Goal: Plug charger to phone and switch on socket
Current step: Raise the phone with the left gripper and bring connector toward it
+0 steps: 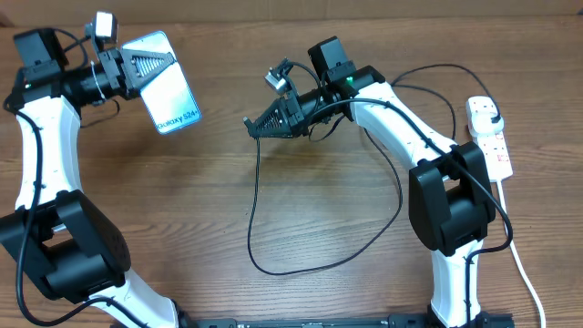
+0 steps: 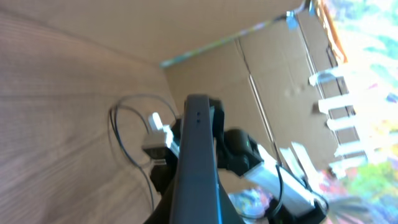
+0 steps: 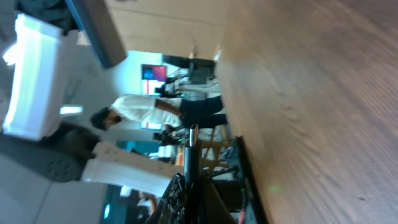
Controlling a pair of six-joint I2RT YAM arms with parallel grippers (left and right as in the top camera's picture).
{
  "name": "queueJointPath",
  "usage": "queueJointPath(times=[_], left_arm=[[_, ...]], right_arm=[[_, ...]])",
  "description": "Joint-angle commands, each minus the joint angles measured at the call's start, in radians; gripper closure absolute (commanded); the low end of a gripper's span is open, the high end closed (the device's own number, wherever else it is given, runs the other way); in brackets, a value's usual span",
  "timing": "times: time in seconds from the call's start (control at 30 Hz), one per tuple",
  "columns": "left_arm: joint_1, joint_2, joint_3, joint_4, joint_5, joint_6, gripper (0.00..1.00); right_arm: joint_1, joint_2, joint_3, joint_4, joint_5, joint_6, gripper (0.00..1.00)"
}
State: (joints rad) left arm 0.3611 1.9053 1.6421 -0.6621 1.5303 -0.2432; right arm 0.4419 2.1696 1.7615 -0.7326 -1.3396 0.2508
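Progress partial: the phone point(image 1: 173, 100) is clamped in the left gripper point(image 1: 159, 62) at upper left; the right gripper point(image 1: 255, 123) grips the charger point(image 1: 252, 219) near its connector tip, well apart. Plugging not done; the socket point(image 1: 496, 150), far right, apparently unswitched.

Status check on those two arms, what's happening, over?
Left tool shut on phone, held up. Right tool shut on charger tip, short of phone. Socket untouched. Nothing between.

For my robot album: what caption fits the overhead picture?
Left tool holds the phone, right tool holds the charger toward it; socket lies far right.
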Motion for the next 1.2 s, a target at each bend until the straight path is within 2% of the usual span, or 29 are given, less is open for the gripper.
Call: queueJointPath(times=[0.0, 0.1, 0.2, 0.23, 0.33, 0.43, 0.6, 0.77, 1.0, 1.17], left_arm=[[-0.001, -0.029, 0.016, 0.241, -0.046, -0.406, 0.96], [-0.016, -0.029, 0.016, 0.377, -0.111, -0.56, 0.96], [-0.047, -0.029, 0.016, 0.547, -0.172, -0.724, 0.95], [-0.066, -0.029, 0.016, 0.628, -0.198, -0.792, 0.95], [-0.105, -0.029, 0.016, 0.778, -0.24, -0.895, 0.96], [-0.138, -0.029, 0.016, 0.873, -0.262, -0.924, 0.96], [-0.153, -0.029, 0.016, 0.892, -0.278, -0.929, 0.95], [-0.152, -0.029, 0.016, 0.893, -0.303, -0.966, 0.95], [-0.152, -0.029, 0.016, 0.892, -0.367, -1.09, 0.96], [-0.153, -0.029, 0.016, 0.892, -0.365, -1.107, 0.96]], right_arm=[[0.0, -0.01, 0.025, 0.035, -0.139, 0.015, 0.96], [0.0, -0.01, 0.026, 0.099, -0.165, 0.072, 0.96], [0.0, -0.01, 0.026, 0.201, -0.166, 0.194, 0.96], [0.0, -0.01, 0.026, 0.283, -0.166, 0.275, 0.96], [0.001, -0.01, 0.026, 0.425, -0.167, 0.407, 0.96], [0.001, -0.01, 0.026, 0.612, -0.182, 0.564, 0.96], [0.001, -0.01, 0.026, 0.997, -0.181, 0.882, 0.96], [0.001, -0.01, 0.026, 1.295, -0.181, 1.11, 0.96], [0.001, -0.01, 0.026, 1.338, -0.169, 1.167, 0.96], [0.001, -0.01, 0.026, 1.338, -0.138, 1.186, 0.96]])
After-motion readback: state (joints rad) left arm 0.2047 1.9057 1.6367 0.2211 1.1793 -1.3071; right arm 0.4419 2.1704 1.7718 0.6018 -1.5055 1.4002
